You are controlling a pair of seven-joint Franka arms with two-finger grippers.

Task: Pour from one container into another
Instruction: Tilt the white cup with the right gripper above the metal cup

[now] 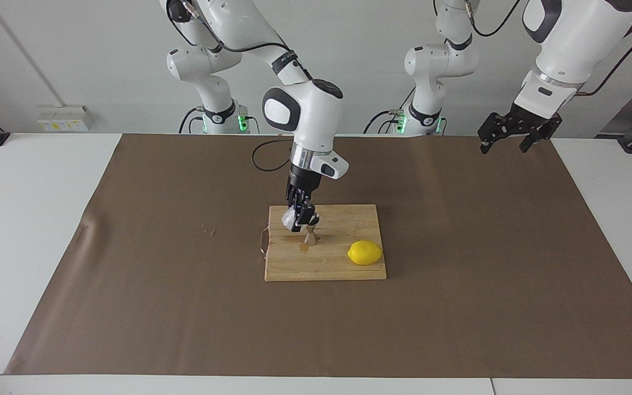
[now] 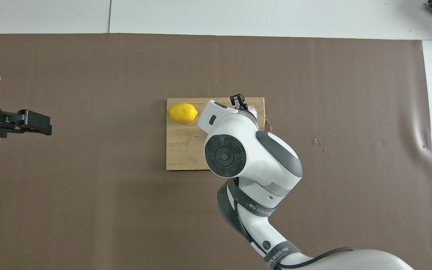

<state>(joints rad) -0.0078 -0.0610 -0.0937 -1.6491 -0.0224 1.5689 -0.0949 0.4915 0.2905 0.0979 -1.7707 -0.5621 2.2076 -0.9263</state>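
My right gripper (image 1: 300, 217) is shut on the small clear glass cup (image 1: 289, 218) and holds it tilted, just above the wooden cutting board (image 1: 338, 269). The steel hourglass jigger (image 1: 310, 237) stands upright on the board directly under that gripper. In the overhead view the cup (image 2: 253, 109) peeks out beside the right gripper (image 2: 240, 101); the arm hides the jigger there. My left gripper (image 1: 508, 140) hangs open and empty in the air over the left arm's end of the table, also visible in the overhead view (image 2: 32, 122).
A yellow lemon (image 1: 365, 252) lies on the board (image 2: 182, 150) toward the left arm's end, beside the jigger. A small wet patch (image 1: 303, 248) marks the board by the jigger's foot. Crumbs (image 1: 208, 230) dot the brown mat toward the right arm's end.
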